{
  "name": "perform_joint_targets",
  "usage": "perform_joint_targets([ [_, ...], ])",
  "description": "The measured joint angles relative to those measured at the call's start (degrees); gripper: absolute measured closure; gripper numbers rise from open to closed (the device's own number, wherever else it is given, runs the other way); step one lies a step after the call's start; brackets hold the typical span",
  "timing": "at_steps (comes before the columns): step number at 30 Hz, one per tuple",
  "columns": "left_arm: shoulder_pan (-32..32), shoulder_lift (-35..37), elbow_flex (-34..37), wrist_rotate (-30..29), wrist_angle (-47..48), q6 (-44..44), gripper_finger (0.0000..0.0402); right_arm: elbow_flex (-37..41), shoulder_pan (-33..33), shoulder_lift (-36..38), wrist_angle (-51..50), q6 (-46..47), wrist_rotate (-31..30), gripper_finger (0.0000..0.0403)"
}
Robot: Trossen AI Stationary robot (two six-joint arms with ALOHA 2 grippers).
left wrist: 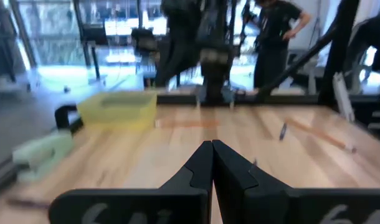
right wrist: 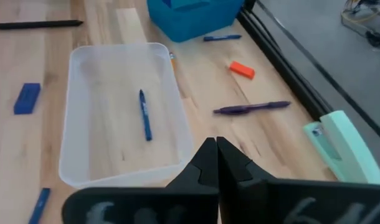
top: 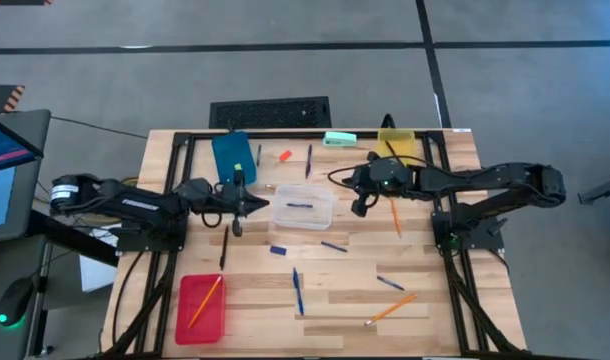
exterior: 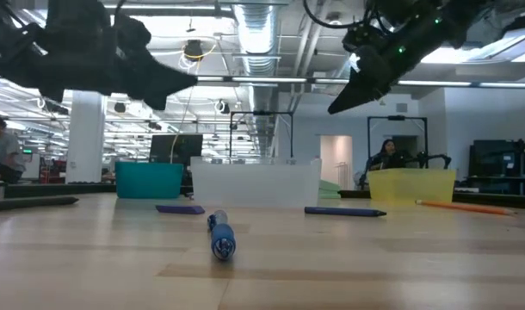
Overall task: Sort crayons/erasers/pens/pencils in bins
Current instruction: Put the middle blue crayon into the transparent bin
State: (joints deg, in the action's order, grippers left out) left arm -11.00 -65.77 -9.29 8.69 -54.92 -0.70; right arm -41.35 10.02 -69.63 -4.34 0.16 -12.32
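Note:
Both grippers are shut and hold nothing. My left gripper (top: pixel 247 205) (left wrist: pixel 212 158) hovers just left of the clear bin (top: pixel 303 210), near the blue bin (top: pixel 233 158). My right gripper (top: pixel 357 192) (right wrist: pixel 215 155) hangs to the right of the clear bin. One blue pen (right wrist: pixel 144 115) lies on the clear bin's floor. The red bin (top: pixel 201 308) holds an orange pencil (top: pixel 205 300). The yellow bin (top: pixel 395 143) stands at the far edge. Loose on the table are pens (top: pixel 298 292) (top: pixel 334 246) (top: pixel 390 283), pencils (top: pixel 395 215) (top: pixel 390 310), an orange-red eraser (top: pixel 285 155) and a blue eraser (top: pixel 277 250).
A flat mint-green object (top: pixel 339 139) lies at the far edge between the blue and yellow bins. A purple pen (right wrist: pixel 252 108) and a black pen (top: pixel 224 247) lie on the wood. Black frame rails (top: pixel 175 200) run along both sides of the table. People stand in the room beyond.

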Motion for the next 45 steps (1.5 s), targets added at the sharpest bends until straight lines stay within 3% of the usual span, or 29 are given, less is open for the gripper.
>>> perform_joint_targets([
  [6, 3.6, -5.6, 0.1, -0.1, -1.2, 0.6, 0.0401, -2.9, -5.0, 0.0, -6.0, 2.8, -3.1, 0.0398],
  [13, 8.3, -9.0, 0.0, 3.2, -7.9, -1.7, 0.0401, -4.3, -14.0, 0.0, -12.2, 14.8, -3.2, 0.0393],
  [20, 10.0, -9.0, 0.0, 3.6, -8.0, -1.7, 0.0401, -4.3, -21.2, -1.3, -15.6, 26.7, -5.6, 0.0327],
  [28, 10.0, -9.4, -0.4, 3.6, -7.1, -3.4, 0.0401, -6.7, -22.7, -11.3, -17.1, 31.5, -5.4, 0.0264],
  [37, 10.0, -9.3, -0.5, 3.5, -6.3, -5.3, 0.0401, -19.8, -22.7, -27.1, -30.6, 31.0, -2.5, 0.0231],
  [45, 10.0, -9.3, -0.5, 3.5, -6.0, -5.5, 0.0401, -25.8, -22.6, -35.6, -32.8, 29.7, 3.4, 0.0217],
])
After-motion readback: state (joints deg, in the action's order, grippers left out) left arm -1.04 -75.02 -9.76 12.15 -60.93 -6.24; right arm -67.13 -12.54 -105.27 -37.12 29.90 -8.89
